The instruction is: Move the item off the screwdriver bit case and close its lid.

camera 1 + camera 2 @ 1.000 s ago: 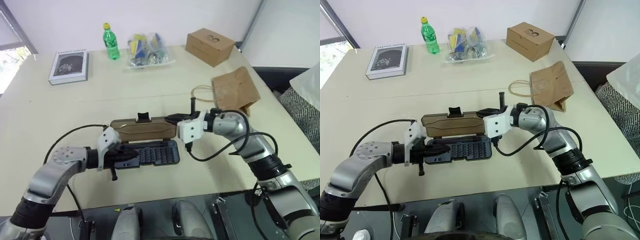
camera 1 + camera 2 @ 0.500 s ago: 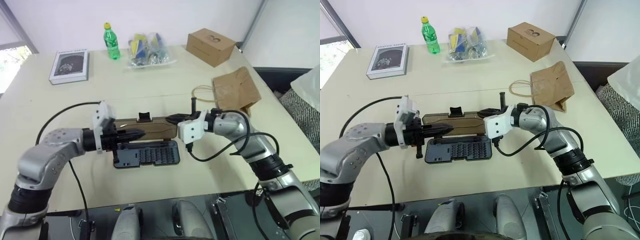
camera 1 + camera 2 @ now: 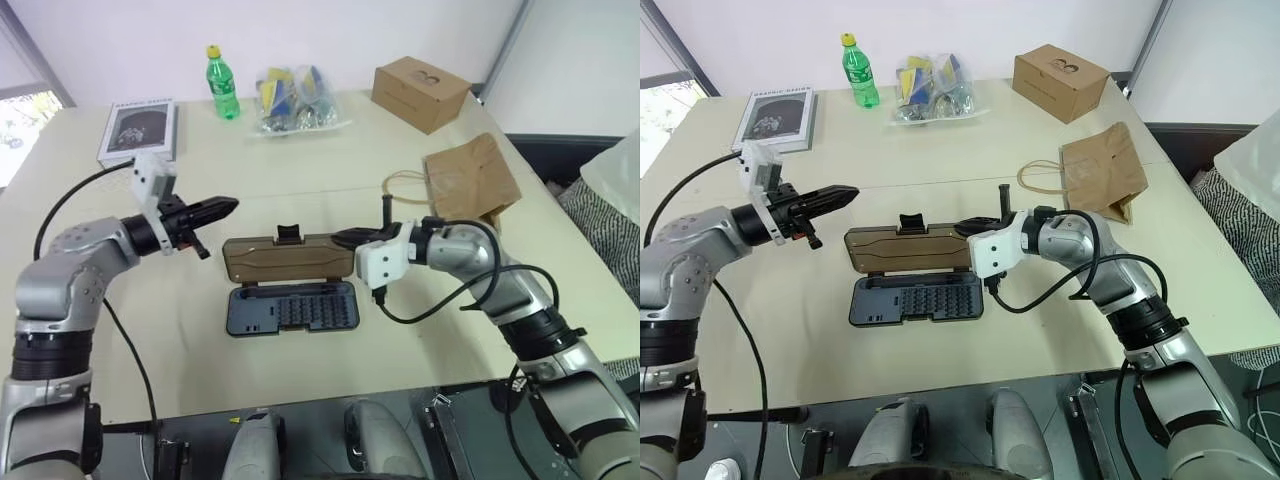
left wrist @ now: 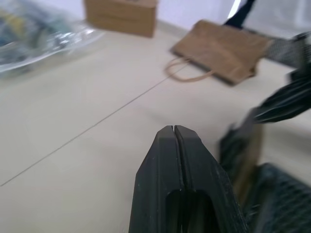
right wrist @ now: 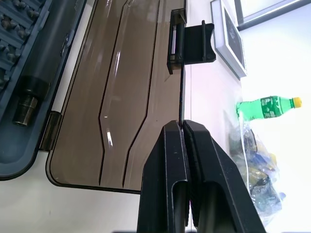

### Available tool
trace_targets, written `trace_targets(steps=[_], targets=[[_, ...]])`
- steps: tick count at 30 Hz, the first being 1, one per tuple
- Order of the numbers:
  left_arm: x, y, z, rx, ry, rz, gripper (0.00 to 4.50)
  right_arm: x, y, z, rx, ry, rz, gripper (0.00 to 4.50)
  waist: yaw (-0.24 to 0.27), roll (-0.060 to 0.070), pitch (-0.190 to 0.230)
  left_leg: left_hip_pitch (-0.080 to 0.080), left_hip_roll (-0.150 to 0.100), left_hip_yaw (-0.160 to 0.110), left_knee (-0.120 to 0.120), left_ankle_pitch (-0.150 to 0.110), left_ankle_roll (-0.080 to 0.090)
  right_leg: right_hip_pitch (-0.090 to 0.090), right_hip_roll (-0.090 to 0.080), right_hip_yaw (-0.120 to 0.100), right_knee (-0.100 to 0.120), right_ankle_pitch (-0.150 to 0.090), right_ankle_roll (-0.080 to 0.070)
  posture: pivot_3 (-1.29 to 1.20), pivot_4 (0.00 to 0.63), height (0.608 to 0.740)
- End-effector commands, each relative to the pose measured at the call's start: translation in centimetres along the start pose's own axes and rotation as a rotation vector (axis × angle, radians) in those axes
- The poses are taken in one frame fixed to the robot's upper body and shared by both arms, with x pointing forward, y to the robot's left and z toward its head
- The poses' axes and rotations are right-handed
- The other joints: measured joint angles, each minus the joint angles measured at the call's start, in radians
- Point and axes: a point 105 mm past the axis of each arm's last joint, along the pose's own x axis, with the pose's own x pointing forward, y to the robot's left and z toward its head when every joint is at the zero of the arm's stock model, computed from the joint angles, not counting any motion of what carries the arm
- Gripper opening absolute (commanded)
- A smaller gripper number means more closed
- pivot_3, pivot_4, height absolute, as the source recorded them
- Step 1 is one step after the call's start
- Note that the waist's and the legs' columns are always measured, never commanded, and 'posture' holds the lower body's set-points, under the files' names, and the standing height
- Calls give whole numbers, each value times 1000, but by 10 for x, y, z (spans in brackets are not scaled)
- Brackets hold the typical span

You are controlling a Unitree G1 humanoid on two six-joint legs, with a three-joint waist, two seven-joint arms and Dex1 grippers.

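Note:
The screwdriver bit case (image 3: 291, 309) lies open in the middle of the table, its blue-grey tray showing rows of bits. Its smoky brown lid (image 3: 286, 259) leans back from the hinge, black latch tab on its far edge. My right gripper (image 3: 347, 238) is shut on the lid's right end; in the right wrist view its fingers (image 5: 167, 145) pinch the thin edge. The item, a brown paper bag (image 3: 471, 180), lies flat on the table to the right, apart from the case. My left gripper (image 3: 228, 205) hovers shut and empty to the left of and beyond the lid.
At the table's back stand a brown cardboard box (image 3: 420, 92), a clear bag of colourful things (image 3: 294, 100) and a green bottle (image 3: 221, 83). A grey-covered book (image 3: 138, 132) lies at the back left. Cables hang from both wrists.
My left gripper has lifted off the tray's left end and swung up, back and to the left, away from the case. The right gripper and the lid have not moved.

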Motion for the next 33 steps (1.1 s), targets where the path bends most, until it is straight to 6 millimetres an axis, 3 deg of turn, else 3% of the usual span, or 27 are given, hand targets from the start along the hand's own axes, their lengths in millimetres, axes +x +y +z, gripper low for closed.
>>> trace_targets(steps=[1,7,11,19,29,33], targets=[[-1,11,-13,61,40,28,0,-3,-9,4,-33,-14,-18,31,0,0,0,0,0,0,0,0,0,0,0,0,0,0,0,0,150,740],[3,17,-48,71,128,-1,0,-4,-9,3,-43,-9,-14,31,0,0,0,0,0,0,0,0,0,0,0,0,0,0,0,0,150,740],[5,9,-63,57,168,-73,0,-4,-10,3,-42,-6,-16,31,1,0,0,0,0,0,0,0,0,0,0,0,0,0,0,0,150,740],[11,-8,-66,30,161,-156,0,-5,-9,3,-39,-4,-12,31,3,0,0,-1,0,0,0,0,0,0,0,0,0,0,0,0,150,740],[10,-10,-70,25,167,-151,0,-6,-7,3,-19,0,10,31,8,0,0,-1,0,0,1,0,0,0,-1,0,0,0,0,0,150,740],[10,-8,-71,26,170,-142,0,-9,-6,0,-6,19,41,1446,11,0,0,-1,0,0,1,0,0,0,-1,0,0,0,0,0,150,740]])
